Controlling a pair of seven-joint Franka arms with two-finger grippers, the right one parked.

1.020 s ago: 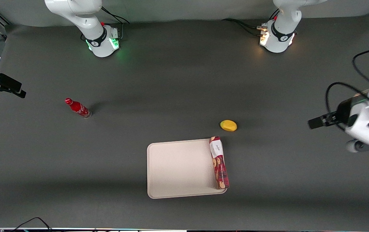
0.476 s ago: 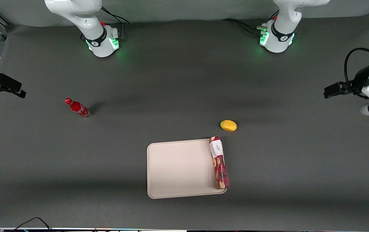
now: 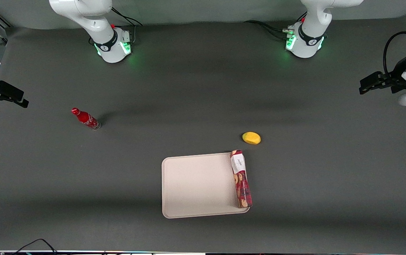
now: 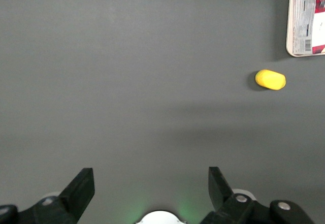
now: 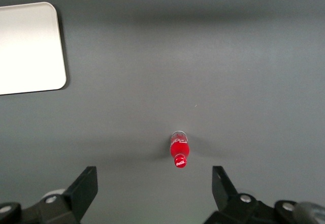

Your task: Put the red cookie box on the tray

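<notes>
The cookie box (image 3: pixel 241 178) lies flat along one short edge of the tray (image 3: pixel 196 184), in the lower middle of the front frame, its long side running with the rim at the working arm's end. It looks to sit partly on the rim there, and whether it rests fully inside the rim I cannot tell from here.

Up at the right edge of the front frame, the hand (image 3: pixel 365 85) hangs well apart from the tray, out toward the working arm's end of the worktop (image 3: pixel 189 88). In the wrist view its two fingers (image 4: pixel 81 186) stand spread wide with nothing between them, only bare worktop.

A yellow lemon-shaped object (image 3: pixel 251 137) sits just off the tray's corner, close to the box's white-label end, farther from the front camera than the tray. A small red bottle (image 3: pixel 85 118) stands at mid-left of the front frame, toward the parked arm's end.

By my reading the job is done or very nearly so: box on the tray, hand clear and holding nothing. Anything left would only be nudging the box further in from the edge.
</notes>
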